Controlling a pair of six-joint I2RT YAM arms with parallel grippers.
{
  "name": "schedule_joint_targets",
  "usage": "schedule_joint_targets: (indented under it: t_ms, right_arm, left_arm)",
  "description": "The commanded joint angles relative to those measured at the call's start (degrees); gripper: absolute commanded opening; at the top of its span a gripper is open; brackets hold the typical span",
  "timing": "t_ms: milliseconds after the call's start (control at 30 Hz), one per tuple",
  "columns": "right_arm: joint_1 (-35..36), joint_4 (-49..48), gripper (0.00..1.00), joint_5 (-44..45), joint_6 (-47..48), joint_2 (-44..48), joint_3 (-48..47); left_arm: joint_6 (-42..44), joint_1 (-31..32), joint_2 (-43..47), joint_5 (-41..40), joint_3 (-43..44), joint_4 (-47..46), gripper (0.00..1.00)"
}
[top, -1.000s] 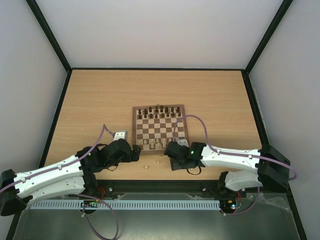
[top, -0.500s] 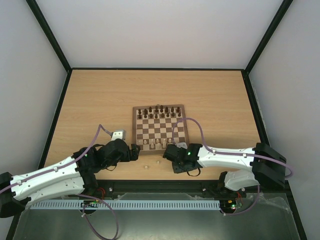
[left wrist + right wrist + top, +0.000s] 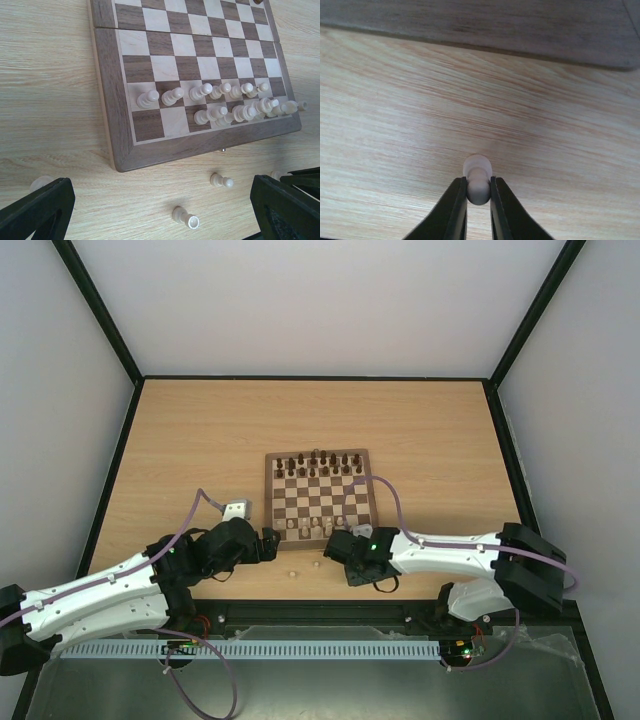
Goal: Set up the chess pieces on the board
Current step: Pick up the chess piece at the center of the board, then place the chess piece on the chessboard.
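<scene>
Pinching a pale piece [image 3: 476, 167], the right gripper [image 3: 478, 189] has both fingers [image 3: 457, 205] clenched on it, 1 on each side, and the rounded end pokes out just past the tips. We cannot tell whether the piece touches the table [image 3: 395, 125] beneath it. Beyond it in the right wrist view runs the brown border of the board [image 3: 470, 25], apart from the piece.

From above, we see the right gripper [image 3: 332, 543] low at the board's [image 3: 320, 495] near edge, toward its right half. The left gripper [image 3: 272, 543] sits just off the near left corner. In its own view the left gripper [image 3: 160, 200] is spread wide and grasps nothing, with its 2 dark fingertips at the bottom corners.

Between those tips, 2 loose pieces [image 3: 221, 180] stand upright on the table [image 3: 50, 75], near the board's [image 3: 107, 90] border but not touching it. Another 2 pale shapes show partly beside the fingertips.

On the board, pale pieces [image 3: 200, 91] stand in the 2 rows nearest the arms. Dark pieces [image 3: 318, 465] fill the 2 far rows.
</scene>
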State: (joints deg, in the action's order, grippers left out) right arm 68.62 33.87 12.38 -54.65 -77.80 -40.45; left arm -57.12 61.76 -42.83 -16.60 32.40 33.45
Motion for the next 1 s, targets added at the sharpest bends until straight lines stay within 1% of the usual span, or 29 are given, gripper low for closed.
schedule_joint_targets:
  t_ms: [0, 33, 133, 233, 300, 400, 533, 700, 967]
  right_arm:
    - [-0.3, 1.9, 0.07, 2.1, 0.5, -1.8, -1.2]
    - [-0.3, 2.2, 0.03, 2.7, 0.3, -1.8, -1.6]
    - [-0.4, 4.1, 0.02, 3.9, 0.6, -0.5, -4.1]
    - [-0.4, 8.7, 0.02, 5.2, 1.3, 1.6, -8.9]
    - [-0.7, 12.8, 0.02, 7.9, 1.9, 2.4, -12.9]
    - [-3.8, 16.3, 0.02, 10.0, 4.4, 3.7, -18.2]
    - [-10.7, 16.6, 0.02, 9.8, 9.8, 3.5, -22.6]
    - [-18.1, 14.2, 0.03, 7.4, 15.3, -2.1, -24.9]
    - [-24.3, 8.6, 0.03, 0.7, 21.2, -10.5, -25.2]
  left_arm:
    - [-0.4, 0.5, 0.5, -1.1, -0.2, 0.9, 0.99]
    - [-0.4, 0.4, 0.6, -1.0, -0.3, 0.8, 0.99]
    - [-0.5, 0.4, 0.5, -1.1, -0.2, 0.7, 0.99]
    - [-0.5, 0.4, 0.3, -1.1, -0.2, 0.7, 0.99]
    - [-0.4, 0.4, 0.3, -1.0, -0.2, 0.6, 0.99]
    - [-0.2, 0.4, 0.4, -1.0, -0.2, 0.5, 0.99]
    - [0.0, 0.4, 0.0, -0.9, -0.3, 0.0, 0.99]
    - [0.3, 0.4, -0.2, -1.2, -0.2, -0.1, 0.99]
    - [0.5, 0.4, 0.2, -1.1, -0.2, 0.0, 0.99]
